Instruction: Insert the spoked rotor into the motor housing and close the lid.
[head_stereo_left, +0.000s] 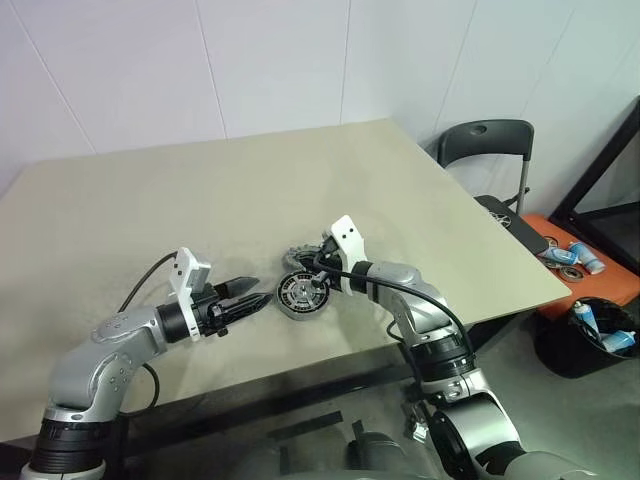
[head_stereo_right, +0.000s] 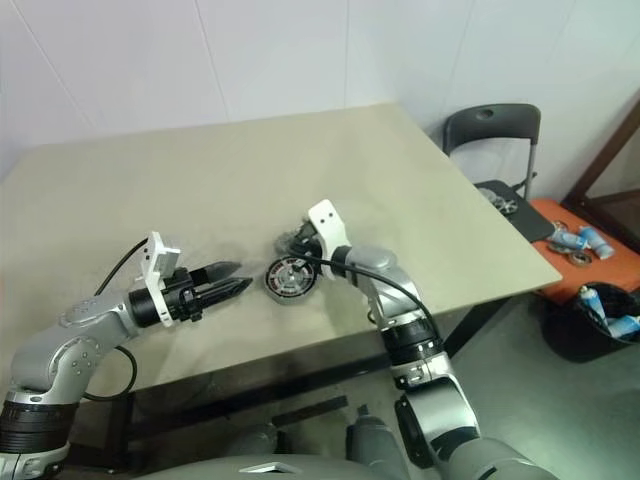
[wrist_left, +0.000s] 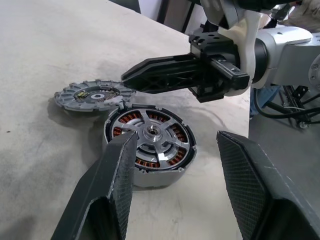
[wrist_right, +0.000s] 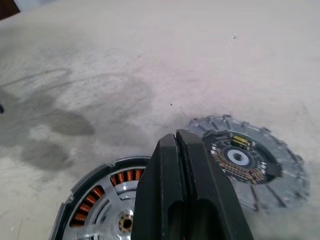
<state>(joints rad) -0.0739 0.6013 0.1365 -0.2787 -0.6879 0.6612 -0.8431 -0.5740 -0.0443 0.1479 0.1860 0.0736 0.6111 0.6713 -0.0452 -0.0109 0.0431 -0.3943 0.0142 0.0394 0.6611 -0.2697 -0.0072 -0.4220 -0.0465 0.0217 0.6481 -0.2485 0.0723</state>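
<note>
Left end effector (wrist_left: 175, 195) sits nearest, fingers (wrist_left: 115, 185) part open with nothing between them, aimed at the motor housing (wrist_left: 150, 145) from just beside it.

Housing rests flat on the table (head_stereo_left: 150, 200). Spoked rotor (wrist_left: 152, 134) looks seated already: silver spokes and hub over the copper windings. Whether it is fully down I can't tell.

Right end effector (wrist_left: 150, 74) hangs just above the far rim of the housing, fingers pressed together, holding nothing, tip pointing toward the lid (wrist_left: 92, 95).

Lid lies flat on the table just behind the housing, edge touching or nearly so, circuit side up.

Risks as I read them:
- Closed right tip is low over the rotor. Dropping further could tip or jam it if it isn't seated.
- Lid is flat on the table with no exposed edge to grab. Closed fingers would only shove it, likely into the housing.
- Nothing braces the housing; any push slides it.
- Lid may need flipping; a fumble sends it off toward the table edge.
</note>
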